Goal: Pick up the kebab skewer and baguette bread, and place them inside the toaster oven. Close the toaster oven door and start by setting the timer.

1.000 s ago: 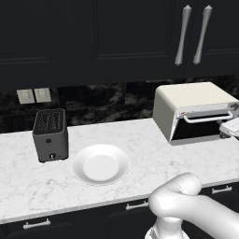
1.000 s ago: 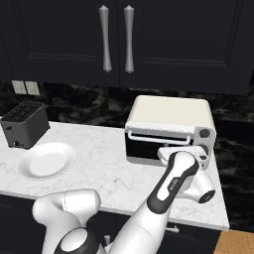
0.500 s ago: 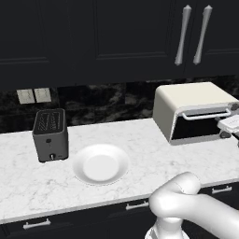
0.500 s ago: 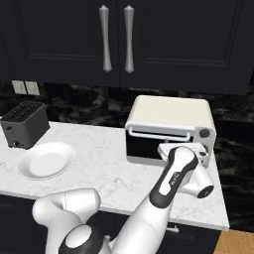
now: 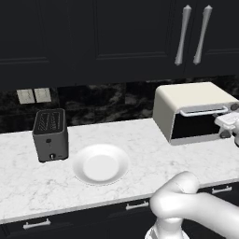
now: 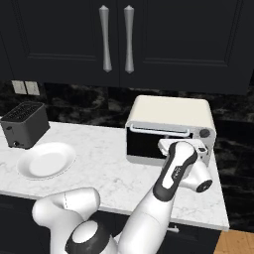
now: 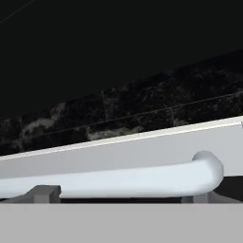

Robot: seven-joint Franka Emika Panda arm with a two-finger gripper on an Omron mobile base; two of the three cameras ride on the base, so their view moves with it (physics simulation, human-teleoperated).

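Jaws spread wide, nothing between them. Gripper (image 6: 171,144) sits against the front of the toaster oven (image 6: 171,111), right of centre, just below the door's top edge. In the left base view the gripper (image 5: 227,122) is at 3 o'clock of the frame, over the oven's right front corner. Toaster oven door (image 6: 149,144) upright and shut, or nearly so; white bar handle (image 7: 142,179) runs across the hand view, its rounded end at 4 o'clock. Skewer and baguette: cannot tell where they lie. White plate (image 5: 101,164) bare, at 9 o'clock of the oven, well apart. Dark slot toaster (image 5: 50,135) at 10 o'clock of the plate, just beside it. All on the marble counter (image 5: 140,144).
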